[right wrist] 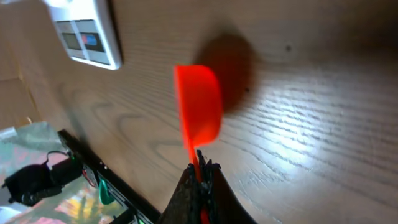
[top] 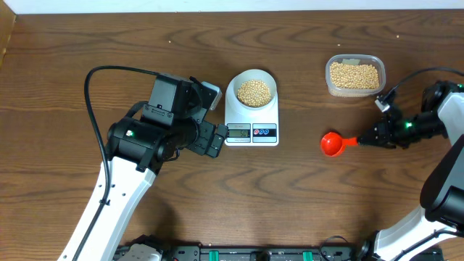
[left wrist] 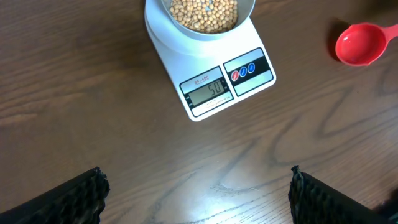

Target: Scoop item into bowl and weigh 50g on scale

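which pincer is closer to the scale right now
Left. The left pincer is open right beside the scale, left of its display; the right pincer is far off to its right, shut on the red scoop.

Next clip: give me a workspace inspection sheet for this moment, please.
Surface: dark brown wooden table.
Job's things: bowl of beans sits on scale; display reads 50.
Clutter: nothing seen; tub holds more beans.
Grippers: left gripper open, empty, facing the scale; right gripper shut on the handle of the empty red scoop.
Cables: black cable loops from the left arm; another by the right arm.
Surroundings: pale strip beyond the far edge; blurred gear past the near edge.
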Motion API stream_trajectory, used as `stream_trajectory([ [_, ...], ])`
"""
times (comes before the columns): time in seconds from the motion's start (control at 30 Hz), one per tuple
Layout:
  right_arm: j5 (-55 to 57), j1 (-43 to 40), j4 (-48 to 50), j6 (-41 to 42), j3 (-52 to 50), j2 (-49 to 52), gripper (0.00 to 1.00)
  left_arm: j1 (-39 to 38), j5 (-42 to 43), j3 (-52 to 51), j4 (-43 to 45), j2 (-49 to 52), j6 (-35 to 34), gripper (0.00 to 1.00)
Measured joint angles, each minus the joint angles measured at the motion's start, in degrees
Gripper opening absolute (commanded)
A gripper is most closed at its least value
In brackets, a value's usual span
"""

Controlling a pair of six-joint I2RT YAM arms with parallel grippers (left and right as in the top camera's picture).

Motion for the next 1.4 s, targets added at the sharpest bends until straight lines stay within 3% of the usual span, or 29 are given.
stream_trajectory([
  [0.07,0.9,0.0,0.4,1.4,-0.4,0.0,0.1,0.0,0.0,0.0,0.0,0.0,0.0,0.95],
  [0.13,2.1,0.0,0.8,2.6,-0.4,0.0,0.34,0.0,0.0,0.0,0.0,0.0,0.0,0.95],
  [0.23,4.5,0.0,2.1,4.3,-0.6,0.0,0.43,0.0,0.0,0.0,0.0,0.0,0.0,0.95],
  [0.33,6.5,0.0,4.1,6.7,-0.7,0.0,0.68,0.0,0.0,0.0,0.0,0.0,0.0,0.95],
  [0.5,8.3,0.0,6.4,9.5,-0.7,0.0,0.88,0.0,0.0,0.0,0.0,0.0,0.0,0.95],
  [0.77,17.9,0.0,4.9,19.1,2.9,0.0,0.99,0.0,0.0,0.0,0.0,0.0,0.0,0.95],
  [1.07,25.2,1.7,-1.8,23.4,18.0,-1.6,0.99,0.0,0.0,0.0,0.0,0.0,0.0,0.95],
  [1.4,21.5,10.7,1.9,20.2,23.6,-18.5,0.99,0.0,0.0,0.0,0.0,0.0,0.0,0.95],
])
